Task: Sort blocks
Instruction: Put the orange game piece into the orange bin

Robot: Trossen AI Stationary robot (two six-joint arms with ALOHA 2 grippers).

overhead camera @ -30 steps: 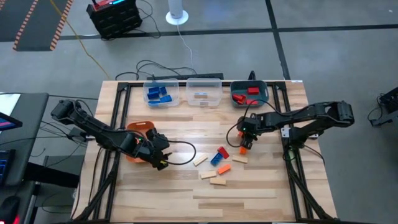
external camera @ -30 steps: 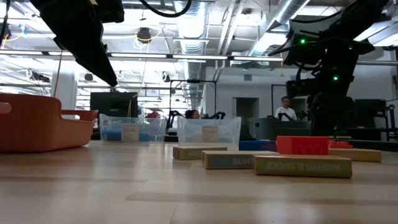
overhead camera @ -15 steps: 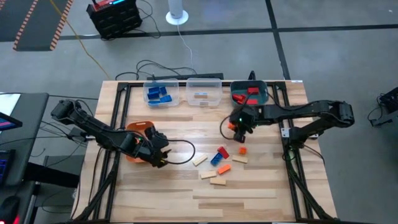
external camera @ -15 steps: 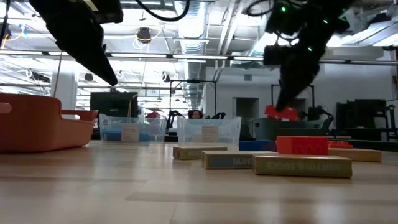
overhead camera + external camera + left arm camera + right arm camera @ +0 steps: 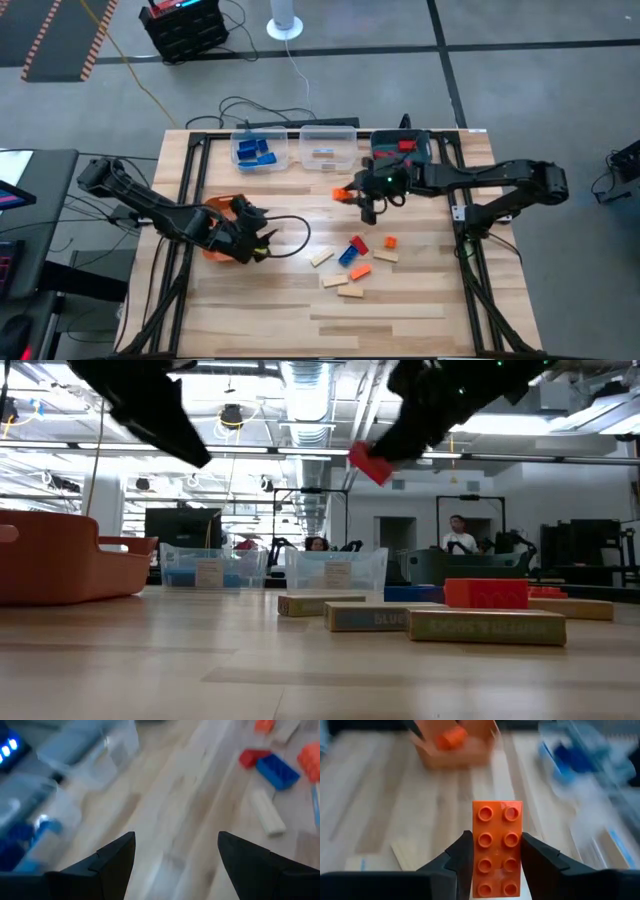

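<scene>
The right tool (image 5: pixel 496 851) gripped an orange brick (image 5: pixel 497 848) lengthwise above the surface (image 5: pixel 420 300); the orange bin (image 5: pixel 222 206) lay left, beside the released left tool (image 5: pixel 176 851).

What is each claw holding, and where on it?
The right gripper pinches an orange studded plastic brick by its long sides. The left gripper holds nothing.

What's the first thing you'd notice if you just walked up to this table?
The right gripper, up in the air over the middle of the table, is pinching an orange brick with studs on it. Below and nearer the front, a little heap of blocks in red, blue, orange and pale wood lies on the table. The left gripper waits open beside the orange bin on the left side.
</scene>
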